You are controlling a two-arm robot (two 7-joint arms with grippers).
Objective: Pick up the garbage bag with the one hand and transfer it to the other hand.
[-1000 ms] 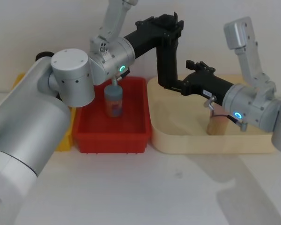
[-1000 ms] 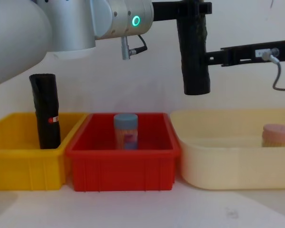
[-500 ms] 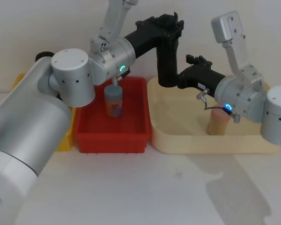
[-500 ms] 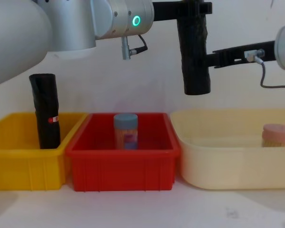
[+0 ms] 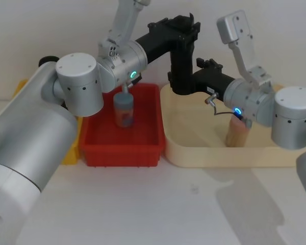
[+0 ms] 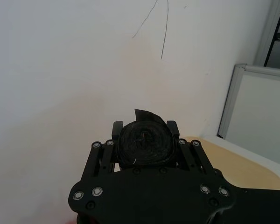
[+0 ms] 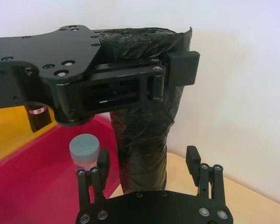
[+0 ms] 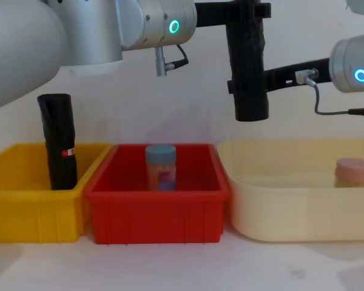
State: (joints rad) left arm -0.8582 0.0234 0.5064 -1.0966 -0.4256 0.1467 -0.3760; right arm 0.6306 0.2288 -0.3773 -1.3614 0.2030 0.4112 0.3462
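Note:
The garbage bag [image 5: 180, 66] [image 8: 249, 73], a black crinkled roll, hangs upright in the air above the gap between the red bin and the cream tray. My left gripper [image 5: 179, 28] [image 8: 246, 11], on the green-ringed arm, is shut on the roll's top end [image 6: 144, 144]. My right gripper [image 5: 196, 77] [image 7: 147, 163], on the blue-ringed arm, reaches in from the right at the level of the roll's lower half [image 7: 142, 140]. It is open, with one finger on each side of the roll and a small gap to each.
Below stand a red bin [image 5: 143, 148] holding a blue-lidded jar [image 5: 124, 109] and a cream tray [image 5: 219, 153] holding a pink jar [image 5: 237, 133]. A yellow bin [image 8: 18, 194] at the left holds another black roll with a red mark [image 8: 59, 142].
My right arm has swung left toward the hanging roll, bringing its open fingers around the lower half. The left arm and the roll have stayed still.

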